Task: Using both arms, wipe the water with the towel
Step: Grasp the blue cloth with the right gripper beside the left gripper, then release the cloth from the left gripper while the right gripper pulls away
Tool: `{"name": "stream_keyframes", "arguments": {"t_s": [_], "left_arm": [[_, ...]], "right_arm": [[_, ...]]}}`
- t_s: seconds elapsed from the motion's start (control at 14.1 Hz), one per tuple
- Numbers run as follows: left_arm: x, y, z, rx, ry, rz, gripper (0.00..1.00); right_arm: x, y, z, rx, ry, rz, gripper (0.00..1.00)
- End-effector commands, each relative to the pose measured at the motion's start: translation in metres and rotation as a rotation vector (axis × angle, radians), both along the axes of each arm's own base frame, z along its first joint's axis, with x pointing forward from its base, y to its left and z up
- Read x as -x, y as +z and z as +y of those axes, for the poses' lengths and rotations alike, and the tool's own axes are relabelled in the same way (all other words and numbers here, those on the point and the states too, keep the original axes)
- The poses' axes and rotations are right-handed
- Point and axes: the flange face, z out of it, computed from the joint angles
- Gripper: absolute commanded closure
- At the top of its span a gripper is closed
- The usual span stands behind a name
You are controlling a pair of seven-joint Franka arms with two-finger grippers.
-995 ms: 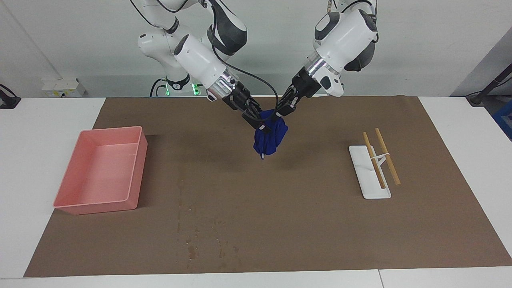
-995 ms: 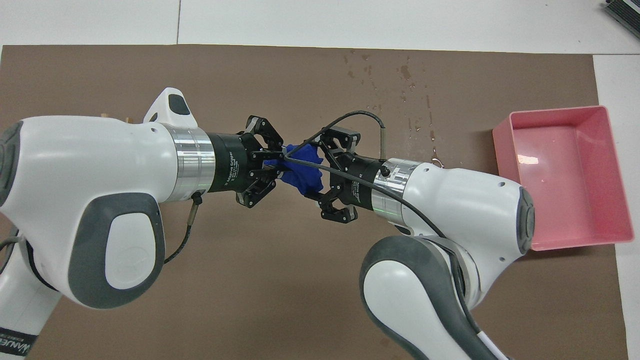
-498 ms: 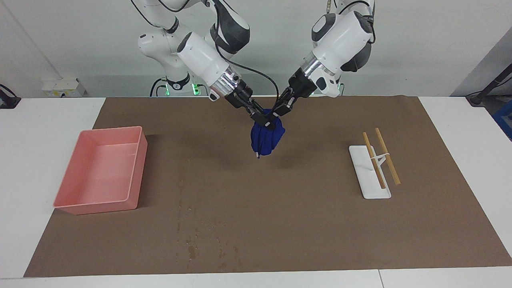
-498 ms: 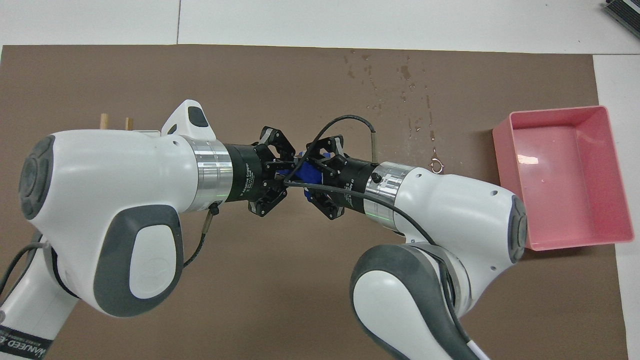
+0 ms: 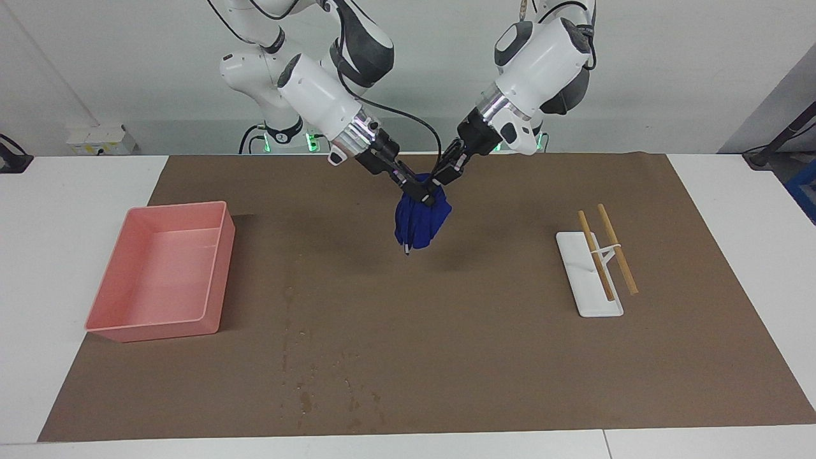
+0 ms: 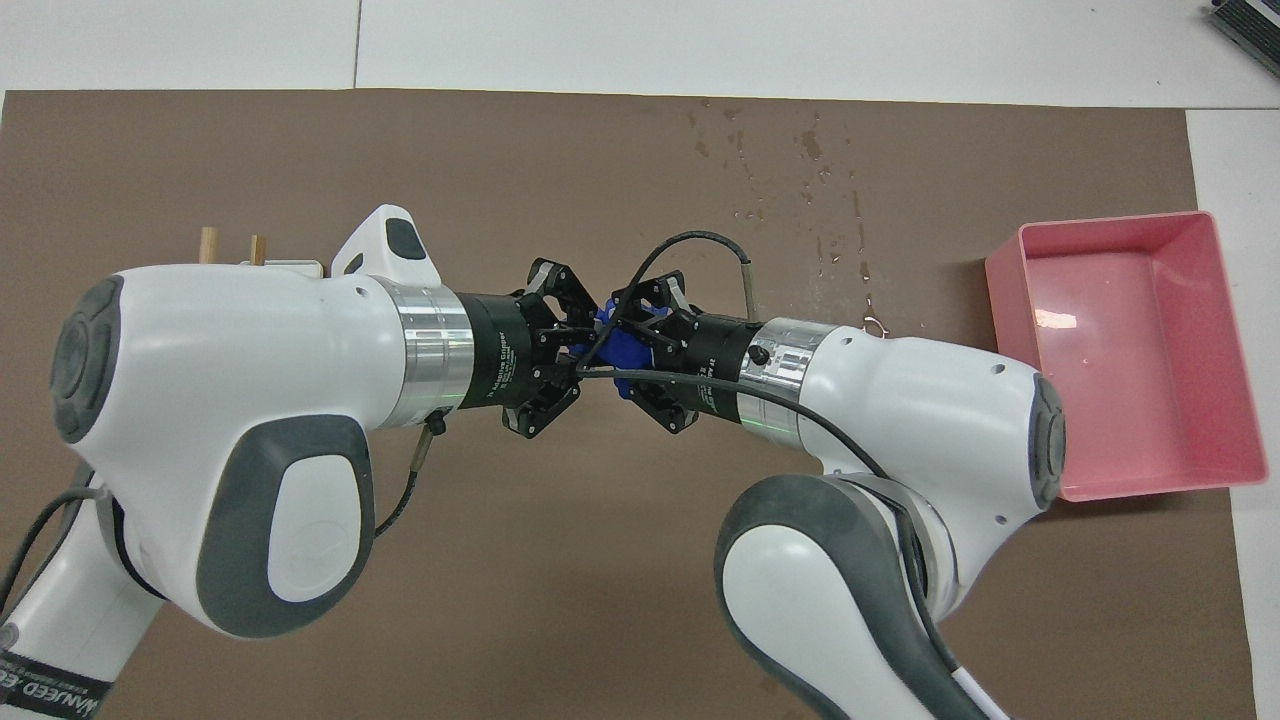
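- Above the middle of the brown mat (image 5: 484,331), my two grippers met tip to tip over the towel (image 5: 417,223).
- Writing: small white lettering on my left gripper's black body in the overhead view, too small to read; a partial label at my left arm's base, also not readable.
- My left gripper (image 5: 445,176) slanted down from the left arm's end and touched the towel's top; whether its fingers were clamped or parted, I could not tell.
- My right gripper (image 5: 422,193) slanted down from the right arm's end, fingers closed on the bunched top of the towel.
- Towel hung in a folded bundle, lifted off the mat, over the mat's middle.
- Water (image 5: 306,382): specks and streaks on the mat, farther from the robots than the towel, toward the right arm's end.
- Pink tray (image 5: 124,268) at the right arm's end, nothing visible in it.
- White holder (image 5: 577,264) at the left arm's end, two wooden sticks (image 5: 617,248) lying across it.
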Motion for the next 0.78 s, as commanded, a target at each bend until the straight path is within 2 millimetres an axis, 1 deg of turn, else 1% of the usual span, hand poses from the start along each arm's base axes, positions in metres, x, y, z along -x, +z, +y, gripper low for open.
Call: {"name": "stream_keyframes", "arguments": {"t_s": [0.0,0.07,0.14,0.21,0.28,0.36,0.5,0.57,0.64,0.71], "left_arm": [[-0.009,0.019,0.012,0.015,0.037,-0.043,0.00],[-0.014,0.026,0.016,-0.020,0.020,-0.082,0.00],[-0.019,0.025,0.018,-0.083,-0.012,-0.128,0.00],[-0.023,0.029,0.019,-0.141,-0.043,-0.180,0.00],[-0.026,0.028,0.023,-0.197,-0.083,-0.224,0.00],[-0.030,0.025,0.031,-0.261,-0.136,-0.269,0.00],[-0.035,0.017,0.054,-0.398,-0.290,-0.301,0.00],[-0.036,0.011,0.072,-0.483,-0.384,-0.289,0.00],[-0.035,0.011,0.084,-0.557,-0.476,-0.276,0.00],[-0.037,0.016,0.102,-0.607,-0.549,-0.247,0.00]], "right_arm": [[0.002,-0.003,-0.003,0.002,0.031,0.000,1.00],[0.002,-0.003,-0.003,0.002,0.031,0.000,1.00],[0.002,-0.003,-0.003,0.002,0.033,0.001,1.00],[0.002,-0.003,-0.003,0.011,0.041,-0.005,1.00],[0.002,-0.005,-0.003,0.031,0.077,-0.014,1.00],[0.002,-0.009,-0.010,0.091,0.163,-0.049,1.00],[-0.002,-0.018,-0.038,0.259,0.395,-0.089,1.00],[-0.003,-0.022,-0.054,0.349,0.539,-0.129,1.00],[-0.001,-0.026,-0.067,0.407,0.663,-0.160,1.00],[0.000,-0.030,-0.083,0.445,0.761,-0.170,1.00]]}}
